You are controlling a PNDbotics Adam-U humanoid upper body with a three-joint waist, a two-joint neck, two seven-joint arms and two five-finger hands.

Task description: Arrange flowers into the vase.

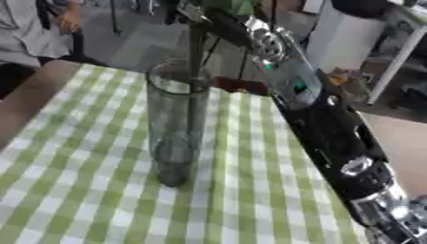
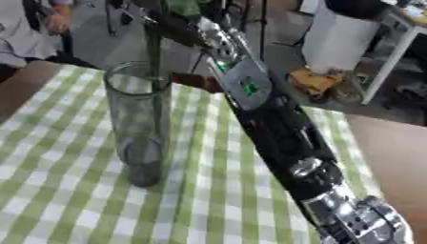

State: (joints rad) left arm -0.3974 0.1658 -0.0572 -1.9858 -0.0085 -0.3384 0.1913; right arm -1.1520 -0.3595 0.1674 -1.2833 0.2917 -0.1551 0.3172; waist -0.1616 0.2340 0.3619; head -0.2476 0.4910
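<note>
Clear glass, tall and upright, the vase [image 1: 174, 124] stands on my green-and-white checked tablecloth [image 1: 75, 190], a little left of the middle of what I see. A dark flower stem [image 1: 196, 71] runs straight down through its mouth and into the tube; I cannot tell whether the tip has reached the bottom.

My right arm [image 2: 275, 128] comes in from about five o'clock and stretches up toward twelve, passing just beside the vase on its right. My right hand [image 2: 163, 21] is up at the top edge, above the vase mouth, where the stem begins. It is dark and partly cut off there, so I cannot tell whether its fingers are closed round the stem or opening off it. A bit of green [image 2: 182, 7] shows at the same spot, probably leaves. My left hand is out of sight.

I judge I am at the placing step: the stem is in the vase. Next I should lower until it bottoms out, then let go and lift straight up toward twelve, keeping my forearm off the glass so it does not tip.
</note>
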